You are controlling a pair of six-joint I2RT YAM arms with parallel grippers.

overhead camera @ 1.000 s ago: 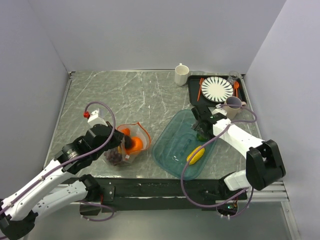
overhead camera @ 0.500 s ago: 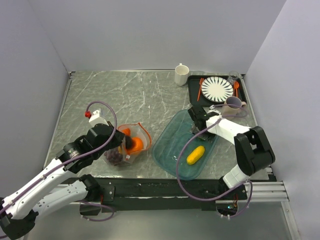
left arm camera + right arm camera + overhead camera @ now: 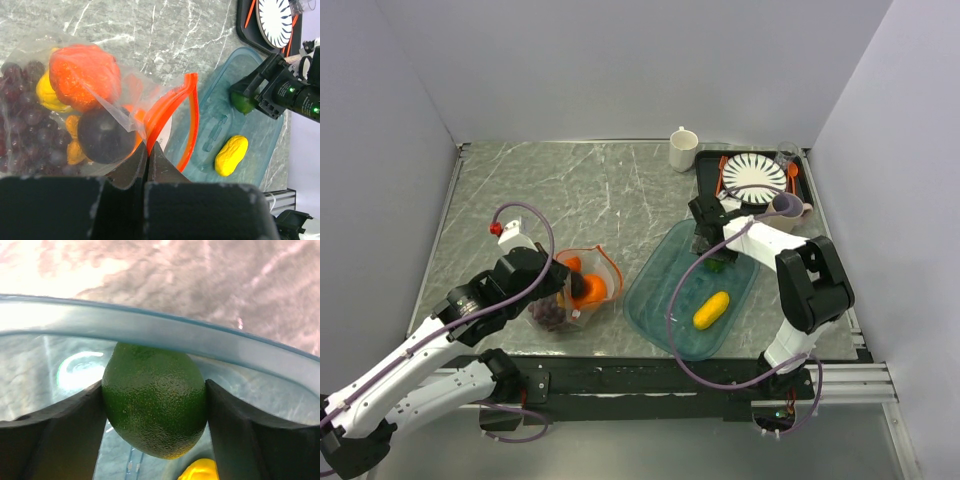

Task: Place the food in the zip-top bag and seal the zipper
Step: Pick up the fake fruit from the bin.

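The zip-top bag [image 3: 127, 102] sits on the grey marbled table [image 3: 570, 190] at the near left, a small clear pouch of crinkled, glossy plastic, bulging with food. Through its wall show a rough-skinned orange round [image 3: 85, 70], a smooth dark plum [image 3: 102, 135], a purple grape bunch [image 3: 25, 115] along the left side and a yellow piece [image 3: 47, 92] tucked between the grapes and the orange. The zipper [image 3: 189, 120] is a thin orange-red strip that loops in a wide open arc from the bag's mouth, so the mouth gapes towards the teal tray [image 3: 655, 290] just beside it. The left gripper [image 3: 149, 152] has its two dark fingers pressed together on the zipper where the strip meets the plastic, holding that edge of the mouth up. In the tray lies a second, lumpy yellow piece [image 3: 711, 310], alone near its middle. At the tray's far end the right gripper [image 3: 156, 415] is clamped on the green fruit [image 3: 150, 390], a dark, finely pebbled oval held by its sides between both pads, just behind the translucent rim; whether it touches the tray floor I cannot tell.
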